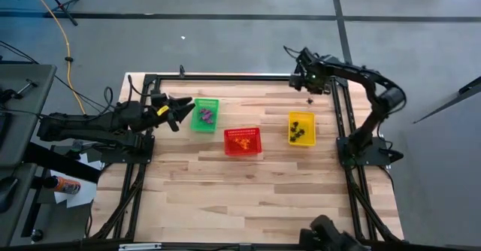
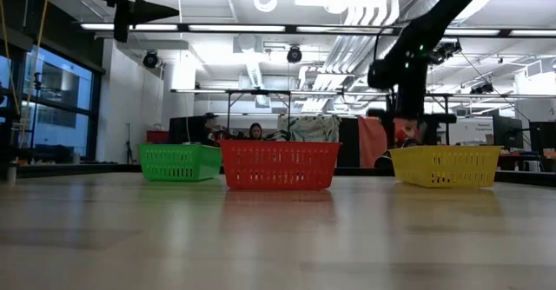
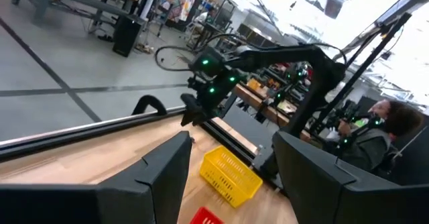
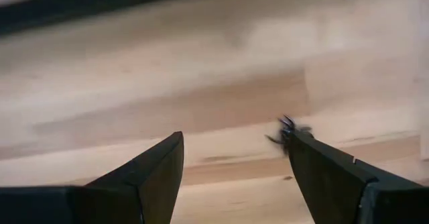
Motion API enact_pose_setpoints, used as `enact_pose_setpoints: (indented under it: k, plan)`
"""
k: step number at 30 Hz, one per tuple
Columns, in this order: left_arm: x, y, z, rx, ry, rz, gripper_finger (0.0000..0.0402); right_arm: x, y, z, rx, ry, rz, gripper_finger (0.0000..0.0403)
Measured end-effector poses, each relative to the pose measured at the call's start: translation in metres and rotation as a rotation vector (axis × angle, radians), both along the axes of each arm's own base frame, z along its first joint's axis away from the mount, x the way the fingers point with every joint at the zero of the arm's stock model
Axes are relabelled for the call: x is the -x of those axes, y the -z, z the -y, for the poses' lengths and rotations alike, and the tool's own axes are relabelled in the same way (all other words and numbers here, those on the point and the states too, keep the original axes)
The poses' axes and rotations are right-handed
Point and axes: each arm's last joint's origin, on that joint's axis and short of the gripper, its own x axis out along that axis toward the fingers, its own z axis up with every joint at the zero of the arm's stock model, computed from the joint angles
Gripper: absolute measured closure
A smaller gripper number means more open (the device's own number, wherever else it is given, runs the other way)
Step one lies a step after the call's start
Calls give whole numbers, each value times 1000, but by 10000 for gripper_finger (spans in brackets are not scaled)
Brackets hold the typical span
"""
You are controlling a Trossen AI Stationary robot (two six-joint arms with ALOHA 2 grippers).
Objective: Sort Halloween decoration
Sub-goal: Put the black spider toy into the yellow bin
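While right gripper (image 4: 234,160) hovers agape, black trinket (image 4: 287,129) (tiny) touches 1 finger.

No readable text, label, brand, number or sign anywhere. Nothing legible on the green, red or yellow baskets, on the arms, or on the counter. Background posters too blurred to make out.

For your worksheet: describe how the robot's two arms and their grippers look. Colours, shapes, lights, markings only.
Both arms are dark, slim and jointed. The left gripper has two black wedge-shaped fingers and a yellow marking behind them. The right gripper has matching tapered fingers; small green lights glow at its wrist.
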Motion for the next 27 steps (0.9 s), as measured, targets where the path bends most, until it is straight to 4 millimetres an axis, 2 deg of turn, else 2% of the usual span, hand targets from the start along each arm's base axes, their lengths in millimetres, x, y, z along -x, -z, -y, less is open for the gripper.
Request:
enact_pose_setpoints:
  k: [5, 10, 17, 22, 27]
  plan:
    - [0, 1, 1, 0, 20, -15, 195, -1, 23, 2, -79, 74, -89, 142]
    - [0, 1, 1, -1, 24, -14, 195, -1, 27, 2, -23, 223, -181, 142]
    - [0, 7, 1, 2, 24, -70, 195, -2, 33, 3, -33, 295, -185, 142]
    - [0, 10, 1, 26, 27, -93, 195, 1, 53, -4, -102, 409, -169, 142]
    - [0, 11, 2, 50, 61, -96, 195, 2, 69, -15, -91, 489, -123, 142]
